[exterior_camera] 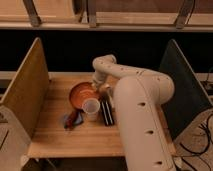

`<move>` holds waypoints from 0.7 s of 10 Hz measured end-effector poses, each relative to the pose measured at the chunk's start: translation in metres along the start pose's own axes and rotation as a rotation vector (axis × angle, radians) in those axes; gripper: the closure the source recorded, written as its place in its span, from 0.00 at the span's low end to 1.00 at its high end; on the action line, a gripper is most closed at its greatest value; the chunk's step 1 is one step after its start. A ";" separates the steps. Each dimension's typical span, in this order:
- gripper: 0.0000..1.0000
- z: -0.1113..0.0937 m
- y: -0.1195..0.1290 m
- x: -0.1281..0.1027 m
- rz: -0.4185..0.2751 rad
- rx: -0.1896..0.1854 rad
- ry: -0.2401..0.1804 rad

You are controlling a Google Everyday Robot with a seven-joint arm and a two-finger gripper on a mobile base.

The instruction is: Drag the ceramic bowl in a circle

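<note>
On the wooden table, toward the back edge, my gripper is clamped onto the right rim of the glossy orange-red round ceramic bowl.

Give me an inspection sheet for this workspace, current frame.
Surface: pale wooden tabletop; tan panel left, dark panel right.
Job's things: round orange-red glossy ceramic bowl, upright, left of centre.
Clutter: translucent white cup in front of bowl; flat black slab; blue-red bundle.
Grippers: gripper at bowl's right rim, fingers shut; grip on rim unclear.
Cables: dark cables on floor, right.
Surroundings: wooden shelving behind.
</note>
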 end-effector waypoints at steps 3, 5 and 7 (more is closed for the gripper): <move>1.00 -0.016 0.023 -0.043 0.027 -0.071 -0.109; 1.00 -0.013 0.032 -0.043 0.024 -0.093 -0.136; 1.00 0.001 0.035 -0.018 -0.025 -0.101 -0.135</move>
